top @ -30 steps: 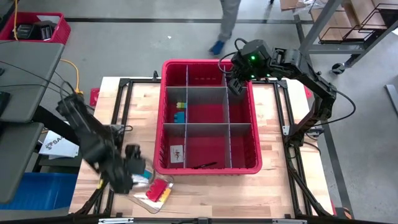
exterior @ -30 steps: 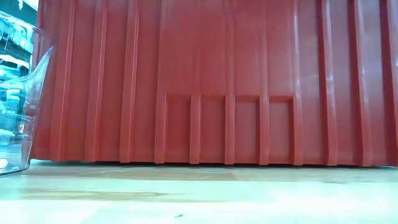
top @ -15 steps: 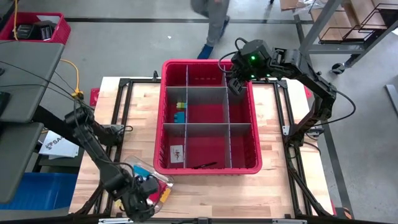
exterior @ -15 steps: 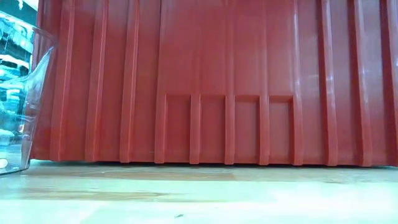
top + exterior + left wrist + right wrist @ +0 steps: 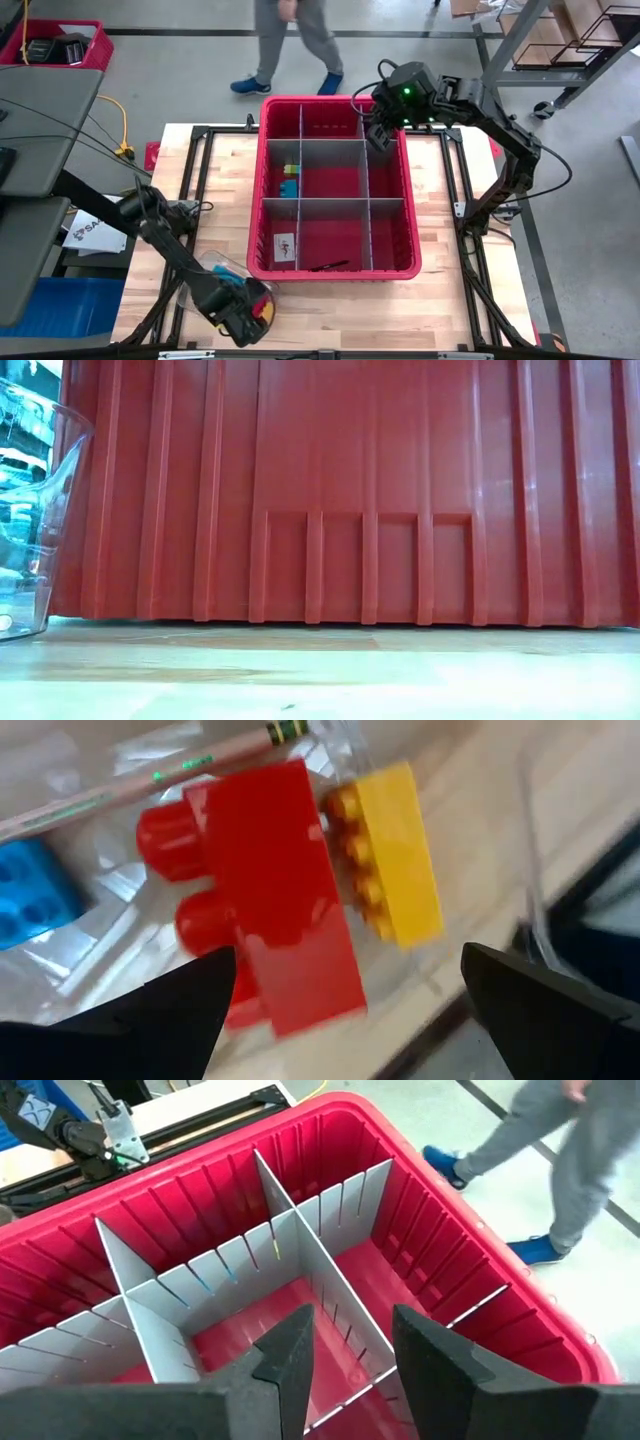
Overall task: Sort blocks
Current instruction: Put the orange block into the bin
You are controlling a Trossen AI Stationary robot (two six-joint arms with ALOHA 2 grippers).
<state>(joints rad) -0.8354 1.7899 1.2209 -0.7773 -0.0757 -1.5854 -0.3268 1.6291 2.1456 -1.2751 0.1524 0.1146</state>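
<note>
The red bin [image 5: 335,190] sits in the middle of the wooden desk [image 5: 440,300], split into compartments by grey divider sheets [image 5: 334,199]. Everything else is placed from it.

The left end effector [image 5: 243,318] hangs just off the bin's near left corner, low over a clear plastic container [image 5: 222,272] that lies on the desk beside that corner. Its fingers [image 5: 150,1020] are spread wide and hold nothing. In the left wrist view, a red block [image 5: 265,895] lies between and just beyond them, with a yellow block [image 5: 392,850] touching its side, a blue block [image 5: 30,890] a little apart from the red one, and a pencil [image 5: 150,780] lying past all three. These rest on the container's clear plastic.

Inside the bin, in the middle compartment of the left column, sit more blocks [image 5: 290,180]: a yellow and green one above a blue one. The bin's near left compartment holds a small white card [image 5: 285,246], and a dark thin object [image 5: 328,266] lies in the near middle compartment.

The right end effector [image 5: 381,135] hovers over the bin's far right corner, above the far right compartment. Its fingers [image 5: 430,1365] stand partly apart, with nothing between them.

Beyond the bin's far side, a person [image 5: 295,45] in grey trousers and blue shoes is on the floor. In the low view the bin's ribbed red wall fills the picture, with the clear container at its left edge.
</note>
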